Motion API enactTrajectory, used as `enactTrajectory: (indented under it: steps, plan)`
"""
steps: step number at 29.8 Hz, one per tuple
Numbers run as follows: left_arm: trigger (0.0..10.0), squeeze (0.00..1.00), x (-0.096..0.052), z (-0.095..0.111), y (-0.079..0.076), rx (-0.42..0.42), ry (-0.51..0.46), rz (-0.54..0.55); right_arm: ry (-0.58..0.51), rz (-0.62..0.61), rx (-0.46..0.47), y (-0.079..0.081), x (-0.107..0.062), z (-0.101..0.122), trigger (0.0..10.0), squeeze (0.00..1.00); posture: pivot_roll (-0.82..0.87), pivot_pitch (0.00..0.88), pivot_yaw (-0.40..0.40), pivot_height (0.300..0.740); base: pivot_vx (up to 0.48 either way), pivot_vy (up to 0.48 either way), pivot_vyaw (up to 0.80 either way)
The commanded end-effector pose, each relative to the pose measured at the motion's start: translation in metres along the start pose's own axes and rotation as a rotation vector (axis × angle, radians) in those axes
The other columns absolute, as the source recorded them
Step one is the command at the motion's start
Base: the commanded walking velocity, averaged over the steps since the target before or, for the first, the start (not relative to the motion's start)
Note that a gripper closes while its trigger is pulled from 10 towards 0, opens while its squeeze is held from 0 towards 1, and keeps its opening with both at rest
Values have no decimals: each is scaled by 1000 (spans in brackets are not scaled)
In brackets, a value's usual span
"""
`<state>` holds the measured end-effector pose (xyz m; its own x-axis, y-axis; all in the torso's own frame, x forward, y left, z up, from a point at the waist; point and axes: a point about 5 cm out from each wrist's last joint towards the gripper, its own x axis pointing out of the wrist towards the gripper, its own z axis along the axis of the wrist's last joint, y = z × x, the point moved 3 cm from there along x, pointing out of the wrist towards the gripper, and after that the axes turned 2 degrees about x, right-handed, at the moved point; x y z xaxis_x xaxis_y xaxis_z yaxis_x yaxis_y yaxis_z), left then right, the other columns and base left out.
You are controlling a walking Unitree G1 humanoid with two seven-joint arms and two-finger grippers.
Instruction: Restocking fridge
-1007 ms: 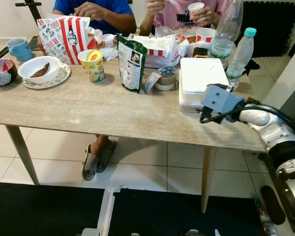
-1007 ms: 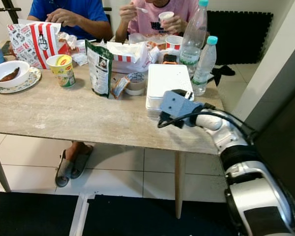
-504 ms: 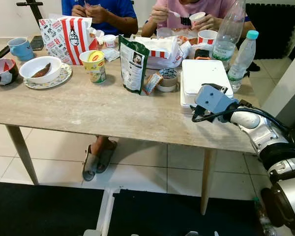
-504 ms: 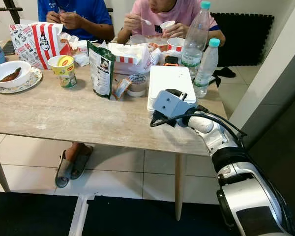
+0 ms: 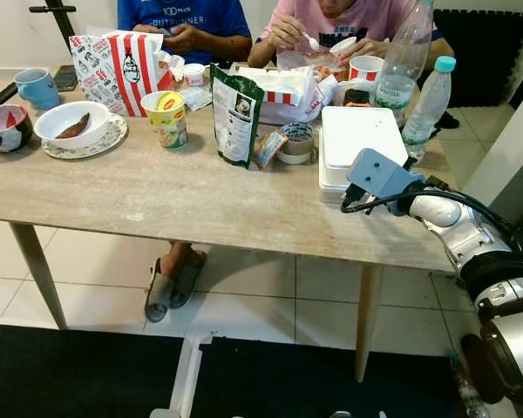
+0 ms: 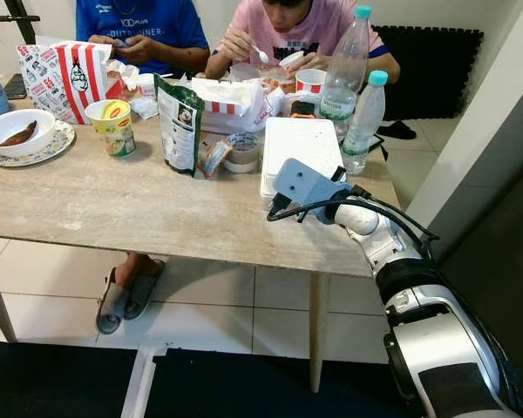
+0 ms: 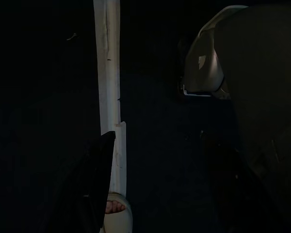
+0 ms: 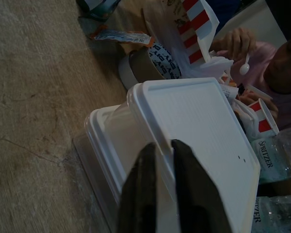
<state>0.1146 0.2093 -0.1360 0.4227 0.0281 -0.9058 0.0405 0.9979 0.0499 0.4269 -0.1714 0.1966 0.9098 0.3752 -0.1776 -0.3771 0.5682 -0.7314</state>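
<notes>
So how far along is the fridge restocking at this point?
Nothing looks stocked yet: the white container, the two water bottles and the other food sit on the table. In hand: the right gripper is at the container's near edge, fingers nearly closed at its lid rim. Left: lifting it and carrying it to a fridge.

Box (image 5: pixel 359 139) on table (image 5: pixel 157 196), bottles (image 5: pixel 429 91) seemingly just behind.
</notes>
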Motion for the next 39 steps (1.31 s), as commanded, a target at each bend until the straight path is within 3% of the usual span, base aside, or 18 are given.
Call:
enactTrajectory:
  steps: [1, 7, 13, 15, 16, 17, 18, 19, 25, 30, 33, 38, 39]
  plan:
    - [10000, 0, -1, -8, -2, 4, 29, -3, 7, 4, -14, 0, -1, -2, 0, 0, 14, 89, -21, 740, 0, 0, 0]
    - [10000, 0, -3, -4, 17, -94, -1, 67, -28, -34, -29, -11, -2, 6, 0, 0, 20, 78, -13, 740, 0, 0, 0]
    - [10000, 0, -4, -2, 25, -133, -15, 95, -66, -48, -10, -17, -3, 13, 0, 0, 22, 76, -11, 740, 0, 0, 0]
    - [10000, 0, -7, 1, 43, -205, -43, 148, -111, -69, 6, -25, -6, 20, 0, 0, 27, 72, -8, 740, 0, 0, 0]
    - [10000, 0, -8, 2, 49, -214, -48, 163, -129, -62, 27, -25, -7, 22, 2784, 0, 26, 71, -8, 740, 0, 0, 0]
    - [10000, 0, -9, 2, 51, -211, -47, 167, -137, -46, 36, -23, -8, 21, 10000, 922, 24, 71, -6, 740, 0, 0, 0]
    - [10000, 0, -9, 2, 51, -205, -44, 166, -141, -34, 42, -20, -8, 21, 10000, 922, 24, 71, -6, 740, 0, 0, 0]
    - [10000, 0, -9, 0, 49, -196, -37, 159, -131, -17, 33, -15, -7, 18, 10000, 1000, 22, 75, -5, 740, 0, 0, 0]
    - [10000, 0, -7, -6, 36, -169, -8, 121, -113, 36, 22, 0, 0, 17, 10000, 1000, 21, 79, -8, 740, 0, 0, 0]
    - [10000, 0, -6, -8, 30, -164, -1, 107, -107, 49, 15, 2, 3, 19, 10000, 1000, 26, 83, -13, 740, 0, 0, 0]
    - [10000, 0, -5, -14, 16, -147, 16, 73, -137, 96, 14, 5, 10, 34, 10000, 1000, 39, 91, -26, 740, 0, 0, 0]
    - [10000, 0, -5, -19, 11, -137, 28, 59, -133, 109, -22, 5, 15, 43, 10000, 1000, 43, 91, -29, 740, 0, 0, 0]
    - [10000, 0, -6, -21, 11, -136, 33, 59, -117, 119, -45, 5, 16, 43, 10000, 0, 43, 91, -29, 740, 0, 0, 0]
